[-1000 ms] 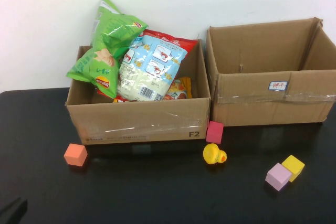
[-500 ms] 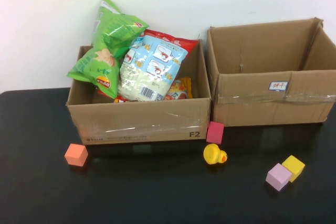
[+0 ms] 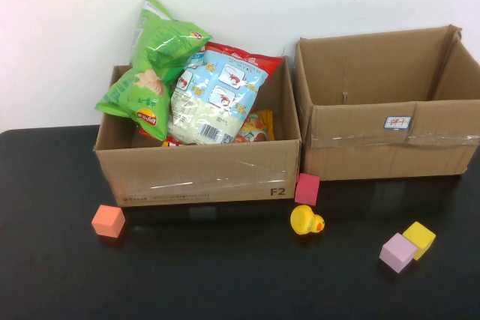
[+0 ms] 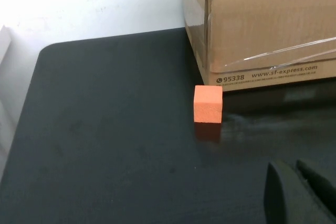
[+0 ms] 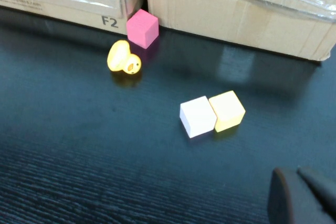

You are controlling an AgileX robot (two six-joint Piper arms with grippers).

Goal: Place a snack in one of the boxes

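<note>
Several snack bags stand in the left cardboard box (image 3: 202, 177): a green chips bag (image 3: 150, 65), a blue-and-white bag (image 3: 217, 95) and an orange pack (image 3: 259, 125). The right cardboard box (image 3: 390, 140) looks empty inside. Neither gripper shows in the high view. My left gripper (image 4: 287, 165) hangs low over the black table, short of the left box's corner (image 4: 273, 40), shut and empty. My right gripper (image 5: 290, 171) hangs over the table in front of the right box (image 5: 236, 9), shut and empty.
An orange cube (image 3: 109, 220) lies before the left box, also in the left wrist view (image 4: 208, 104). A pink cube (image 3: 306, 188) and a yellow duck (image 3: 306, 220) lie in front of where the boxes meet. A lilac cube (image 3: 397, 252) and a yellow cube (image 3: 418, 239) lie at the right.
A dark tip of the left arm at the lower left corner of the high view has drawn back out of view. Nothing else has moved.
</note>
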